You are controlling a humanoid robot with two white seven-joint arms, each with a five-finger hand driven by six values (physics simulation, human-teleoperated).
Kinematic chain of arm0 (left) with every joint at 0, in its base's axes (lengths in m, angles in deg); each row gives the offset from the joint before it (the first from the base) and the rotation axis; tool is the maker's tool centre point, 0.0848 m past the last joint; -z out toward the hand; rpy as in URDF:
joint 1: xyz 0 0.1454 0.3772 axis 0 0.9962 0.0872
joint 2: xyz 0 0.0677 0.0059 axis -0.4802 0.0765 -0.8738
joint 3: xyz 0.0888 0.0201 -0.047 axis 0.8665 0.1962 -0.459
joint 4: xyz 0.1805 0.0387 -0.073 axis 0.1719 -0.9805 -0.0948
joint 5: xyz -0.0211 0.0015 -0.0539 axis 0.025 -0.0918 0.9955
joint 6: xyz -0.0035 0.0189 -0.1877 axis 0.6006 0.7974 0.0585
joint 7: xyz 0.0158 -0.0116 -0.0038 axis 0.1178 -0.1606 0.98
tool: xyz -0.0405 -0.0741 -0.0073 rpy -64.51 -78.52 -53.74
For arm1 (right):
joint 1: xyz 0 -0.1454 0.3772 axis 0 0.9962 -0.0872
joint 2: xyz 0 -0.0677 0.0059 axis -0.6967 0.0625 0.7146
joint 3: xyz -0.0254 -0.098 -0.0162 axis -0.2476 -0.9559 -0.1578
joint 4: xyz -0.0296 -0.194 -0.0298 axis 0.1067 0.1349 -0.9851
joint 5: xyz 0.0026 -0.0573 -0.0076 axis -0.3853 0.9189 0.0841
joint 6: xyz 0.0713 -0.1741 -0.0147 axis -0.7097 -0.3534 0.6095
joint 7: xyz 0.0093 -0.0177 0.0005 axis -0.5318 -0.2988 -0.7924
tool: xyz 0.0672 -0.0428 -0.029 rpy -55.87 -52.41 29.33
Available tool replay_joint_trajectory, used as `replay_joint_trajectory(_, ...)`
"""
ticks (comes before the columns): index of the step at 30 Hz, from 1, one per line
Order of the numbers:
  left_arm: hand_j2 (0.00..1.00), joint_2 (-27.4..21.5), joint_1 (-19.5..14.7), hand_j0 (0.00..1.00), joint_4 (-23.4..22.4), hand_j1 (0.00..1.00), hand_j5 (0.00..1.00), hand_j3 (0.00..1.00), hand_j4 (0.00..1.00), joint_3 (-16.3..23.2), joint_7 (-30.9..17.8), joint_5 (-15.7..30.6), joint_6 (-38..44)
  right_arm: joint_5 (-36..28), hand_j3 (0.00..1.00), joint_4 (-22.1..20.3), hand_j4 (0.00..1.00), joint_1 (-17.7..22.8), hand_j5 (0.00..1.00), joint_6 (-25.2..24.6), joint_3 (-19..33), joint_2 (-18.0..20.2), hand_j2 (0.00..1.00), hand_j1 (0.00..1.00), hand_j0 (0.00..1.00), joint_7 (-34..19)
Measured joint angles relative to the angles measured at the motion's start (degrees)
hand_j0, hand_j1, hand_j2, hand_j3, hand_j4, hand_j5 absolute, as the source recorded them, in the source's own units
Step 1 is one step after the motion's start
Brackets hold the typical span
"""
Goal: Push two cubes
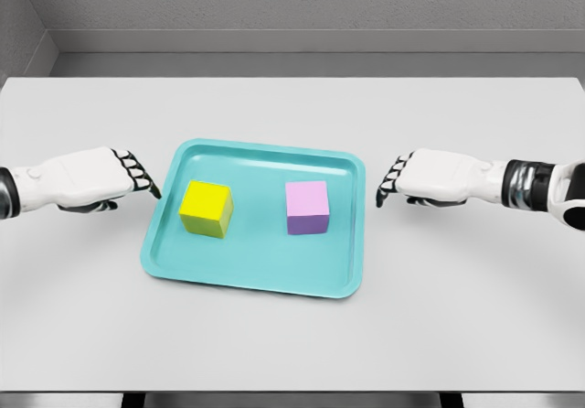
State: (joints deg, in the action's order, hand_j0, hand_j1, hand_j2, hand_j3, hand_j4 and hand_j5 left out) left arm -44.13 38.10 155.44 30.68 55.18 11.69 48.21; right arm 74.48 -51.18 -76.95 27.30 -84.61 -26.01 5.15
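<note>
A yellow cube [206,208] sits in the left half of a teal tray [256,275]. A pink-purple cube [307,207] sits in the tray's right half, a cube's width or so from the yellow one. My left hand [137,176] hovers just outside the tray's left rim, fingers extended toward the yellow cube and holding nothing. My right hand [391,181] hangs just outside the right rim, fingers extended toward the pink cube, also holding nothing. Neither hand touches a cube.
The tray lies in the middle of a white table [292,344]. A grey wall runs behind the table's far edge.
</note>
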Motion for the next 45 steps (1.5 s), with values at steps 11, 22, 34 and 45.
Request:
replay_joint_trajectory(11, 0.73, 2.27, 0.09, 0.73, 0.85, 0.73, 0.73, 0.73, 0.73, 0.37, -0.78, -0.12, 0.0, 2.6, 0.6, -0.41, 0.6, -0.44, 0.6, 0.0, -0.43, -3.55, 0.6, 0.6, 0.6, -0.99)
replay_joint_trajectory(22, 0.73, 3.16, 1.41, 0.73, 2.69, 0.73, 0.73, 0.73, 0.73, 0.35, -1.89, -0.13, -0.01, 5.36, 0.59, -0.39, 0.59, -0.88, 0.59, 0.0, -0.71, -6.25, 0.59, 0.59, 0.59, -1.82)
replay_joint_trajectory(34, 0.73, 5.51, 1.23, 0.73, 3.48, 0.73, 0.73, 0.73, 0.73, 0.34, -3.96, -0.17, -0.01, 5.96, 0.6, -3.6, 0.6, -0.79, 0.6, 0.0, -0.87, -7.05, 0.6, 0.6, 0.6, -2.38)
replay_joint_trajectory(45, 0.73, 7.09, 1.14, 0.73, 4.13, 0.73, 0.73, 0.73, 0.73, 0.37, -5.08, -0.39, -0.02, 8.44, 0.59, -0.2, 0.59, -1.41, 0.59, -0.01, -1.37, -10.29, 0.59, 0.59, 0.59, -2.36)
